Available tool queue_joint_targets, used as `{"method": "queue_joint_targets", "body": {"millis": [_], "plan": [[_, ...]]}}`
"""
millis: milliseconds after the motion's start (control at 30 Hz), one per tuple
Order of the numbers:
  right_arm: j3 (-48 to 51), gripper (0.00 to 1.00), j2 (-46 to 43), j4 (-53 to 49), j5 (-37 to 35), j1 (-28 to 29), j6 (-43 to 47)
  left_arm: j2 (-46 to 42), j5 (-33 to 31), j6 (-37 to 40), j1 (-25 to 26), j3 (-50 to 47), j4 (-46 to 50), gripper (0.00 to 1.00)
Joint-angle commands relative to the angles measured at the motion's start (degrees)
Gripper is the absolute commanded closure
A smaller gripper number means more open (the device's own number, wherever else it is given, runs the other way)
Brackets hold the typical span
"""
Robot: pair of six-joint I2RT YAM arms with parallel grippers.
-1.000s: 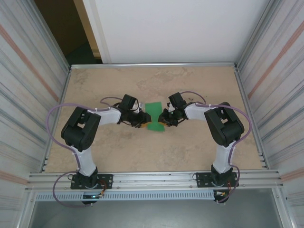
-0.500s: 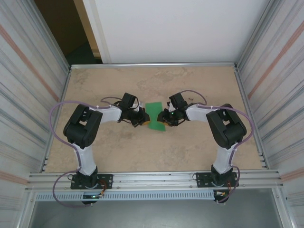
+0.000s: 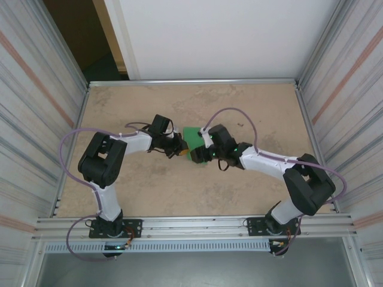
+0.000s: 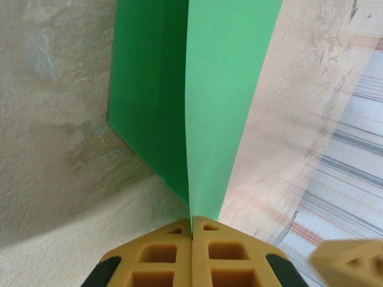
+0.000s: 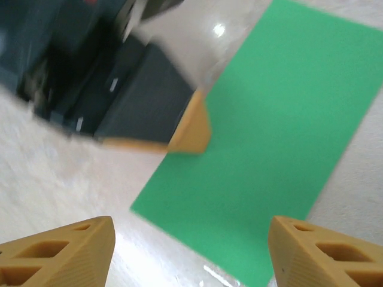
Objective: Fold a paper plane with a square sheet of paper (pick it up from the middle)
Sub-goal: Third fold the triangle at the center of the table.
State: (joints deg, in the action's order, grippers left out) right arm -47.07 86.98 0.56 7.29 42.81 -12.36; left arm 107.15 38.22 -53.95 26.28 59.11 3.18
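Your left gripper (image 4: 191, 224) was pinched tight on the folded edge of the square sheet of paper (image 4: 222, 89). The sheet's long axis ran straight ahead from its fingertips, one flap lifted, the rest flat near the middle of the surface (image 3: 239, 107). Your right gripper (image 5: 190, 232), jaws spread, hovered just over the sheet's far side, holding nothing; I judged it nearer the free half.

Green paper sheet (image 3: 192, 136), folded rectangle, mid-table
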Motion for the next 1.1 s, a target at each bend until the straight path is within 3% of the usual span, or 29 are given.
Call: {"method": "queue_joint_targets", "body": {"millis": [0,167,367,567,800,1067], "plan": [[0.72,0.32,0.28,3.0,-6.44,1.69,12.92,-1.78,1.75,-1.47,-0.44,1.61,1.91,1.0],[1.54,0.32,4.91,7.38,-9.03,4.75,21.18,-1.74,2.3,-1.98,-0.5,1.84,2.04,1.0],[3.32,0.33,8.48,15.49,-10.98,5.32,23.67,-1.78,2.31,-2.1,-0.51,1.69,2.26,1.0],[4.62,0.37,8.1,17.44,-15.2,5.12,28.27,-1.52,2.18,-0.82,-0.54,2.14,3.74,1.0],[5.68,0.51,4.58,16.35,-9.82,4.48,27.36,-1.29,1.7,-0.32,-0.54,2.26,4.33,1.0],[4.98,0.61,5.8,16.71,-8.35,4.75,25.3,-1.39,1.86,-0.39,-0.53,1.98,4.36,1.0]]}}
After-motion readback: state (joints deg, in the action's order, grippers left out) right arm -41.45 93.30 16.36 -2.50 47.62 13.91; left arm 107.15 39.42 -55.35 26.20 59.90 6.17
